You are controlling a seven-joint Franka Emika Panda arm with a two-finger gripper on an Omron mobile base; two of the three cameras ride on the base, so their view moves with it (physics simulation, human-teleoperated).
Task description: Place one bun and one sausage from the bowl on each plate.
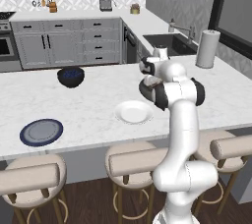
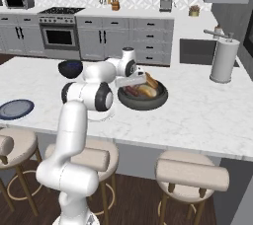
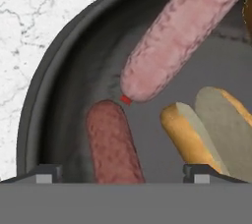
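Observation:
The wide dark bowl [image 2: 142, 99] stands on the counter just right of my arm. My gripper [image 3: 124, 173] hangs low over it, open, with nothing held. A dark reddish sausage [image 3: 112, 144] lies on the bowl's floor between my fingertips [image 3: 47, 171]. A paler pink sausage [image 3: 182, 31] slants up to the right. A split tan bun [image 3: 197, 134] lies by the right fingertip. From the right base view my gripper [image 2: 133, 87] is at the bowl's left side, and the buns [image 2: 148, 87] show inside. The white plate [image 1: 134, 112] and the blue-rimmed plate [image 1: 41, 132] lie bare.
A small deep dark-blue bowl [image 1: 71, 76] sits at the counter's far side. A paper-towel roll [image 2: 222, 61] stands to the right, near the sink [image 1: 167, 43]. Bar stools [image 1: 135, 161] line the counter's near edge.

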